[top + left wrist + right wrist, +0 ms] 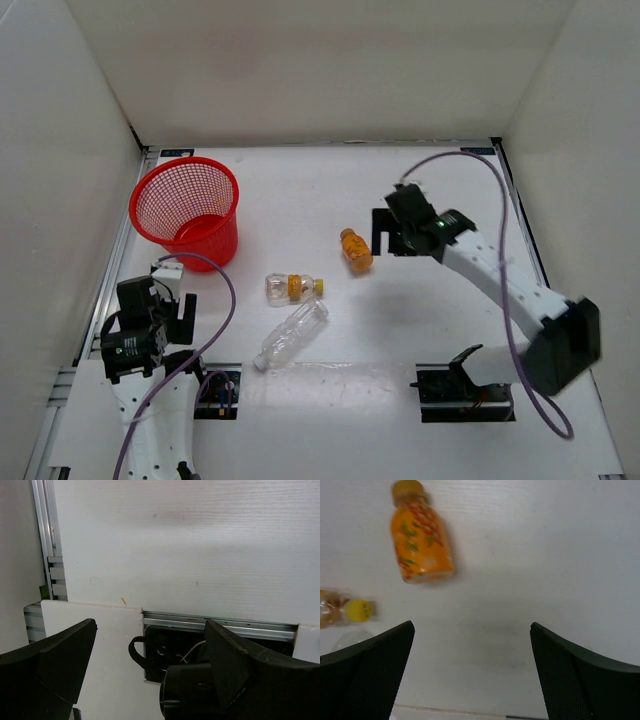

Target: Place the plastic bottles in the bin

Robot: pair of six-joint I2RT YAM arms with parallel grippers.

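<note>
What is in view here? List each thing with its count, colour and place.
bin: one, red mesh, upright at the table's far left, no bottle inside
orange bottle: one, orange, lying mid-table beside the right gripper
yellow-labelled bottle: one, clear with yellow cap, lying at centre
crinkled bottle: one, clear, lying nearer the arms than the yellow-labelled bottle
table: one, white, walled on three sides
cables: two, purple, one on each arm
left gripper: one, black, open, near-left by its base
right gripper: one, black, open, holding nothing
</note>
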